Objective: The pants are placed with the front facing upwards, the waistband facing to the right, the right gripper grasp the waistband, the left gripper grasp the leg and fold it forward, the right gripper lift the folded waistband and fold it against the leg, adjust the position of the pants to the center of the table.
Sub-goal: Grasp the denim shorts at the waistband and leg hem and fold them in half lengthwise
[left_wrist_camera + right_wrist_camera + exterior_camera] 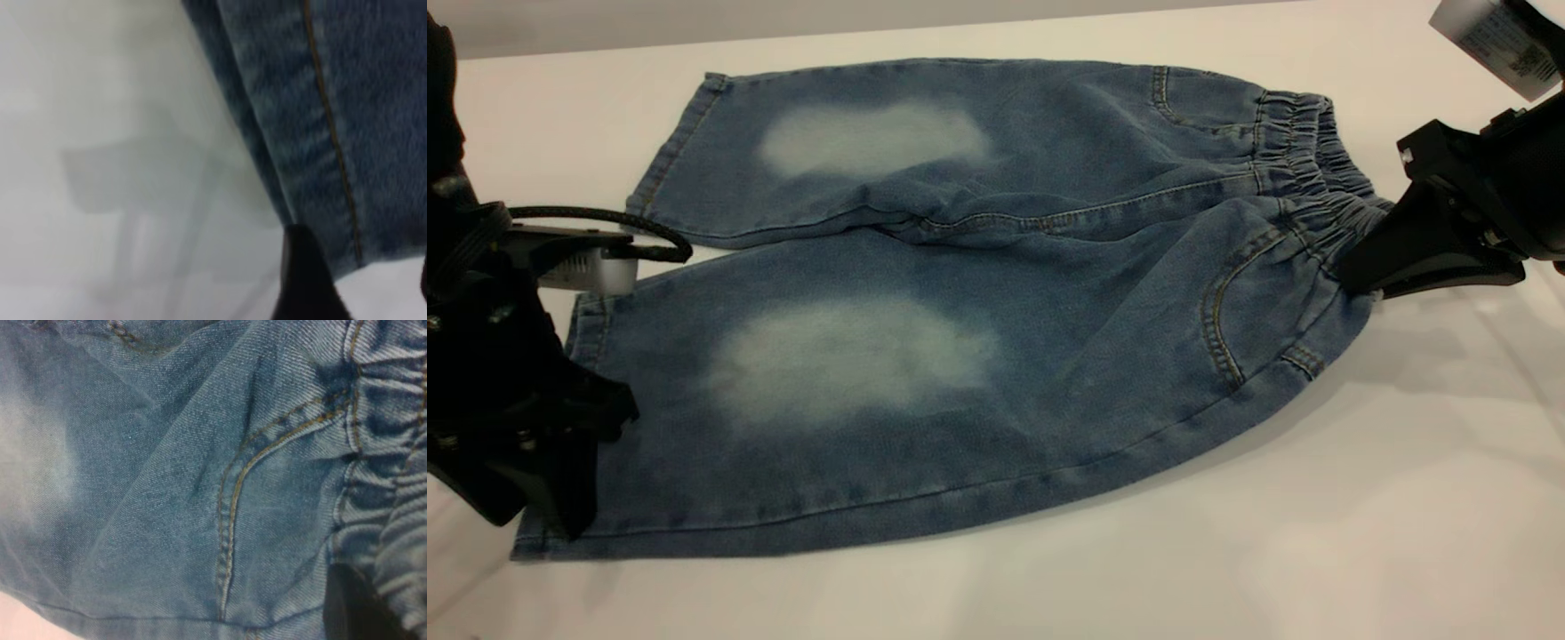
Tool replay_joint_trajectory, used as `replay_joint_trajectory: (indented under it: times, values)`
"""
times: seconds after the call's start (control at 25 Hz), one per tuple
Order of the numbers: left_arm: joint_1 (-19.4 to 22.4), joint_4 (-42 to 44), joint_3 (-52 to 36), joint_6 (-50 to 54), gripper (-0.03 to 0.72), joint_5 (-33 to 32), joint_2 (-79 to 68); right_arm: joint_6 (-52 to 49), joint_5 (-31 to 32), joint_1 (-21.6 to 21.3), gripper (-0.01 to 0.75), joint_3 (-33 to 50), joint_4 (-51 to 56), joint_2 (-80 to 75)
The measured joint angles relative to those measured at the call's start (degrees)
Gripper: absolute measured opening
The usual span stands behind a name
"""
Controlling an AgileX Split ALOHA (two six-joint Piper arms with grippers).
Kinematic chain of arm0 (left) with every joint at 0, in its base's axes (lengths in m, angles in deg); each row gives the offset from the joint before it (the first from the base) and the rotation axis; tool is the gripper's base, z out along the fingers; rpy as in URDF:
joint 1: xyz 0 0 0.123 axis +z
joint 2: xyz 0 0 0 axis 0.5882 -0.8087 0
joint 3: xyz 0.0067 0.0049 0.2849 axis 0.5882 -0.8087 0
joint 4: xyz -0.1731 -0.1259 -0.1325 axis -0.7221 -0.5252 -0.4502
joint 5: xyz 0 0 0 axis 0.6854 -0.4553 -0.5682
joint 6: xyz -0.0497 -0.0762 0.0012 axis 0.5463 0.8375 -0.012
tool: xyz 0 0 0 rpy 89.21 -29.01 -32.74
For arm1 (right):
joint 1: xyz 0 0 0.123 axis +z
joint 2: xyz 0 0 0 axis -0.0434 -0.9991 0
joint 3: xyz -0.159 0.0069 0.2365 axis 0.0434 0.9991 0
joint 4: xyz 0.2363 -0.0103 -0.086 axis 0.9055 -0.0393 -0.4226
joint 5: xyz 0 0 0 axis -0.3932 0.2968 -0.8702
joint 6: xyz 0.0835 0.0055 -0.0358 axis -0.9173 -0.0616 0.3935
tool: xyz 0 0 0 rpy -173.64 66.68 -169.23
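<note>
Pants [960,356]: flat on table [1405,533], front up, waistband [1316,178] rightward, ready for folding. Right gripper [1352,271]: clenched on waistband's near end, anchoring it. Left gripper [560,498]: at near leg hem, poised to grip; fingers open.

A white table [1316,533] is carrying a single garment, and its smooth top is showing soft grey shadows near the edges of the cloth. The blue denim pants [978,356] are lying flat and spread out on it, front side up, with both legs pointing to the left of the exterior view and the gathered waistband [1303,169] sitting at the right. A pale faded patch is showing on each leg, the two legs lying side by side and touching along the inner seam.
</note>
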Motion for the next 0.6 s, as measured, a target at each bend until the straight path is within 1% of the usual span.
replay_joint_trajectory:
  times: [0.08,0.16,0.6]
  values:
    - [0.0,0.06,0.0,-0.08,0.41,1.41,0.0,0.0,0.0,0.0,0.038,0.0,0.0,0.0]
    - [0.0,0.06,0.0,-0.08,0.419,1.11,-0.31,0.0,0.0,0.0,0.038,0.0,0.0,0.0]
    - [0.0,0.06,0.16,0.09,0.415,0.82,-3.18,0.0,0.28,0.0,0.038,0.0,0.0,0.0]
